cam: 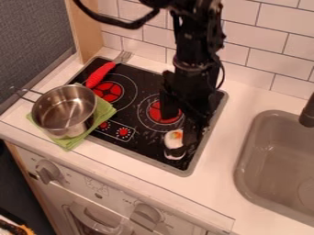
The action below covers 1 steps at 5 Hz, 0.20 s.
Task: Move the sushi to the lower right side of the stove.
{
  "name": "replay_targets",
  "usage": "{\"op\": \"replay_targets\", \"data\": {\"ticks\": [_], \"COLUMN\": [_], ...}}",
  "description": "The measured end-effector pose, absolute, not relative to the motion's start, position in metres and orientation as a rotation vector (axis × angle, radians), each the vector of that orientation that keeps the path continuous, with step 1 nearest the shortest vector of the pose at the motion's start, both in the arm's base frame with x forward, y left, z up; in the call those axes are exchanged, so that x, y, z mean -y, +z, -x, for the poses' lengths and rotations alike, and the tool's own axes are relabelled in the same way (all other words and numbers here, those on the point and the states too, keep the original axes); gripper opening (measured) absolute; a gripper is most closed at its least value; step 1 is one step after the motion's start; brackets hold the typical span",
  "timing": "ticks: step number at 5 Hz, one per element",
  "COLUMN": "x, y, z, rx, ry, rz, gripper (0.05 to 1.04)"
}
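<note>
My black gripper (189,121) hangs low over the right half of the black stove top (144,131). Right below it, near the stove's lower right edge, lies the sushi (174,138), white with a small orange patch and a dark band around it. The gripper's lower end is close beside the sushi's right side; whether they touch is unclear.
On the stove's left edge a metal pot (64,111) stands on a green cloth (105,114). Behind it lies a red-handled fork (101,73). A grey sink (276,160) is at the right, and a tiled wall (270,36) borders the back.
</note>
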<state>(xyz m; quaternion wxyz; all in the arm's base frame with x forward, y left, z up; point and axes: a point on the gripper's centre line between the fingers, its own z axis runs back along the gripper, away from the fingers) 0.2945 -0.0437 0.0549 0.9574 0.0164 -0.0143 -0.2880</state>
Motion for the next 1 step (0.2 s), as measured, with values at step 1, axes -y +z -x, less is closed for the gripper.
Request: {"op": "replay_targets", "data": {"ticks": [1], "x": [0.0352], "y": [0.0781], "z": [-0.2923], "rx": [0.062], "ry": [-0.536], "rz": [-0.042], "gripper": [1.009]}}
